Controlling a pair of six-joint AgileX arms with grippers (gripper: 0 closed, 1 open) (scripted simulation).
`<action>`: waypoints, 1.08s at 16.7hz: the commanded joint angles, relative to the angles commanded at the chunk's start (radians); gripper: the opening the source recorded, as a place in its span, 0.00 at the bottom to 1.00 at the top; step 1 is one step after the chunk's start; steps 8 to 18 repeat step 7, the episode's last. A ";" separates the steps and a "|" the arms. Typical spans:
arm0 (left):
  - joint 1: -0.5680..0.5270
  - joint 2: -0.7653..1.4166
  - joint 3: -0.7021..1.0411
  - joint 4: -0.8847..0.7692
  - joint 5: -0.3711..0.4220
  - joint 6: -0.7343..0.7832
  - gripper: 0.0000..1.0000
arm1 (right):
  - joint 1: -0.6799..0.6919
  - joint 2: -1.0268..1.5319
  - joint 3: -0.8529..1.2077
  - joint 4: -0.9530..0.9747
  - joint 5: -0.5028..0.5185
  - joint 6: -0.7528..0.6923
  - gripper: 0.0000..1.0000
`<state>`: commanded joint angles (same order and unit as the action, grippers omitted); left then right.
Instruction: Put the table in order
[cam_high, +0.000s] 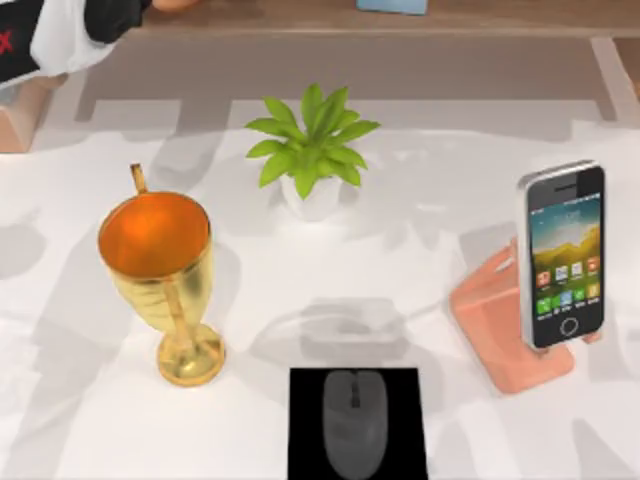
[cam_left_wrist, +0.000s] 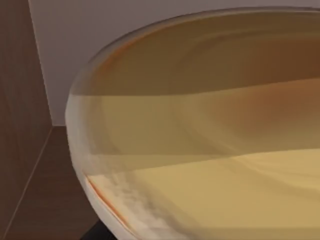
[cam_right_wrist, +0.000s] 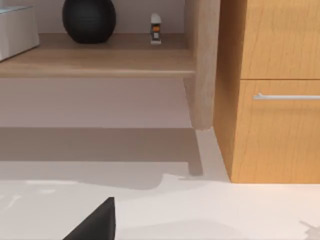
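The smooth matte white table (cam_high: 300, 300), spanning the top view, carries one gold trophy cup (cam_high: 160, 270) at nine o'clock, one potted plant (cam_high: 312, 150) at twelve, one smartphone (cam_high: 565, 255) on one coral stand (cam_high: 505, 325) at three, and one grey mouse (cam_high: 354, 420) on one black pad (cam_high: 305, 440) at six.
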<state>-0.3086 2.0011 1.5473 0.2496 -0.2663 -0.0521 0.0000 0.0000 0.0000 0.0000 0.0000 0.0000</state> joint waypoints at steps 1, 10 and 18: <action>0.000 0.000 0.000 0.000 0.000 0.000 0.98 | 0.000 0.000 0.000 0.000 0.000 0.000 1.00; 0.000 0.000 0.000 0.000 0.000 0.000 1.00 | 0.000 0.000 0.000 0.000 0.000 0.000 1.00; 0.000 0.000 0.000 0.000 0.000 0.000 1.00 | 0.000 0.000 0.000 0.000 0.000 0.000 1.00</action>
